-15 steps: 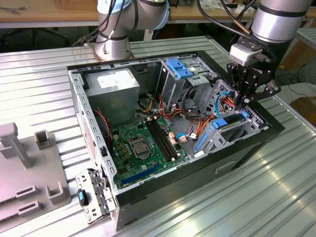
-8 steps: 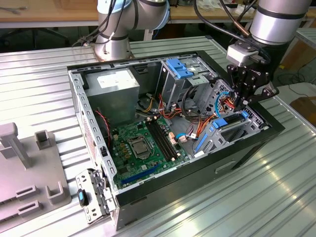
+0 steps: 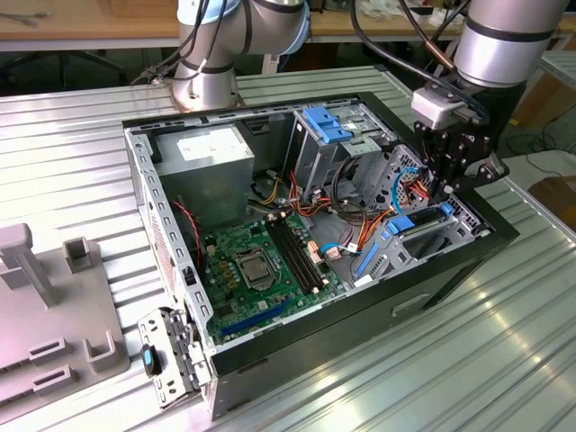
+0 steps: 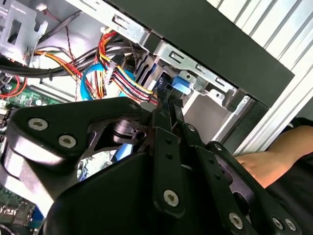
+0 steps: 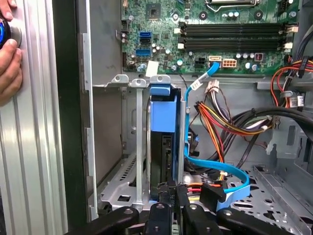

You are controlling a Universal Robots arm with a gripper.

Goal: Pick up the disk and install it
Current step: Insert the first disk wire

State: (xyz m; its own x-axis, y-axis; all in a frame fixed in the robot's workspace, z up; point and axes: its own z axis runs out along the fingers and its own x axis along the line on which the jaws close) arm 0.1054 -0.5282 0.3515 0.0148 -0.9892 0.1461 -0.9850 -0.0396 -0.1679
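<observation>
Ribbed metal table [image 3: 468, 360], open computer case [image 3: 378, 310]. Disk [image 5: 162, 117] stands on edge in its bay, long axis running straight away from gripper [image 5: 172, 190]. Fingers closed together, tips against the disk's near end.

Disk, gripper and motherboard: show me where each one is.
disk [image 5: 162, 113]: first wrist view, on its blue caddy rail.
gripper [image 3: 443, 189]: exterior view, at its lower tip.
motherboard [image 5: 168, 39]: first wrist view, on the green board surface.
</observation>
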